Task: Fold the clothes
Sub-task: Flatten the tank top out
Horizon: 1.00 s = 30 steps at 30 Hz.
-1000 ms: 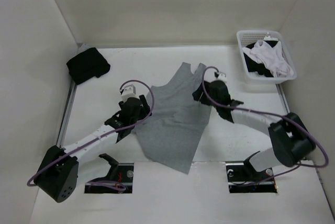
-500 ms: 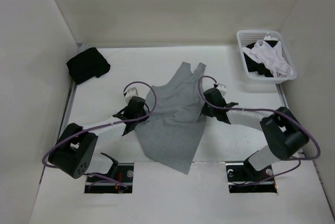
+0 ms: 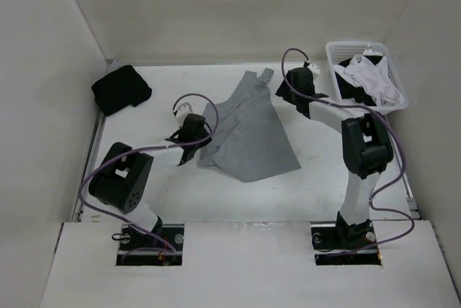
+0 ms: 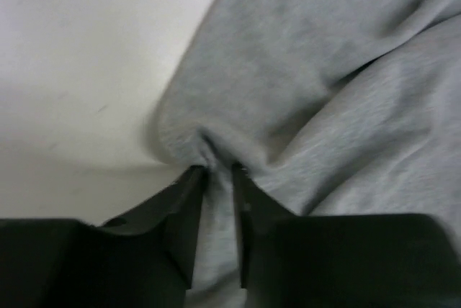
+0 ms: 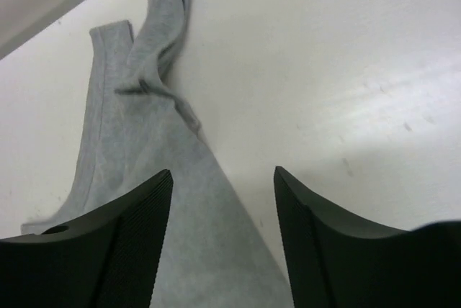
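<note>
The left fingers pinch a bunched edge of the grey T-shirt, which lies rumpled in the middle of the counter. The right fingers hang spread and empty over its far end. They should probably take a matching edge so the fold pulls evenly.

A robotics lab test cell: plain white walls box in a white worktop, with two cabled robot arms bolted at its near edge.

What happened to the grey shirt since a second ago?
The grey T-shirt's near end moved up the table, away from the edge. The left gripper took hold of its left edge; the right gripper let go and swung far back, open. The black bundle and basket stayed.
</note>
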Motion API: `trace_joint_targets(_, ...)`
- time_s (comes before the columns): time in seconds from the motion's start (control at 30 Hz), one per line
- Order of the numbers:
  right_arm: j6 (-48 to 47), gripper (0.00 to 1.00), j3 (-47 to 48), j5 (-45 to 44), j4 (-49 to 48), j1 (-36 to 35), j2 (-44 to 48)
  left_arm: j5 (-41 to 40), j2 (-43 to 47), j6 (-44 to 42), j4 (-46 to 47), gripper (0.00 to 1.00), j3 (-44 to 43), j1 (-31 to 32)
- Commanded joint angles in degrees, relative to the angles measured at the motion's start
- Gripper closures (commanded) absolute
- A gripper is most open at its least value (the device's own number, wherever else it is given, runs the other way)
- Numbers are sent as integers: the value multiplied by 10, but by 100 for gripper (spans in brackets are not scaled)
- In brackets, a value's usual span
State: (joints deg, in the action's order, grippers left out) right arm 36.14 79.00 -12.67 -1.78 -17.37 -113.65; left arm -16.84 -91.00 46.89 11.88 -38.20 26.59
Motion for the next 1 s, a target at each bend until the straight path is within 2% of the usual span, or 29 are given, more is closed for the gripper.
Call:
trace_joint_targets(0.0,-5,35,-108,-21,-43,-44,118,13,15,0,62,68,-65,0)
trace_joint_targets(0.03,-5,34,-157,-31,-62,-60,155,3,40,-2,60,60,-51,0)
trace_joint_targets(0.1,7,36,-243,-48,-92,-100,218,-17,101,-3,52,54,-2,0)
trace_joint_targets(0.17,25,48,-312,-53,-109,-141,267,-35,171,5,31,57,65,4)
trace_joint_targets(0.27,39,82,-383,-57,-109,-201,328,-38,259,32,-40,65,146,16)
trace_joint_targets(0.3,45,89,-404,-61,-104,-219,349,-39,287,47,-68,66,172,20)
trace_joint_targets(0.33,53,90,-426,-67,-95,-236,376,-36,309,57,-80,65,191,21)
trace_joint_targets(0.4,61,85,-456,-79,-78,-256,416,-21,358,68,-86,58,228,25)
trace_joint_targets(0.47,67,67,-485,-88,-60,-273,463,0,384,72,-79,51,246,27)
trace_joint_targets(0.53,74,57,-508,-93,-50,-278,496,21,376,78,-73,49,245,27)
trace_joint_targets(0.63,81,51,-530,-95,-42,-278,533,37,321,86,-68,51,235,31)
trace_joint_targets(0.77,83,51,-541,-95,-47,-273,551,35,262,101,-10,56,233,36)
trace_joint_targets(0.87,84,50,-545,-97,-50,-266,541,49,211,110,42,66,213,41)
trace_joint_targets(0.97,85,43,-541,-94,-58,-232,503,62,190,111,53,90,174,47)
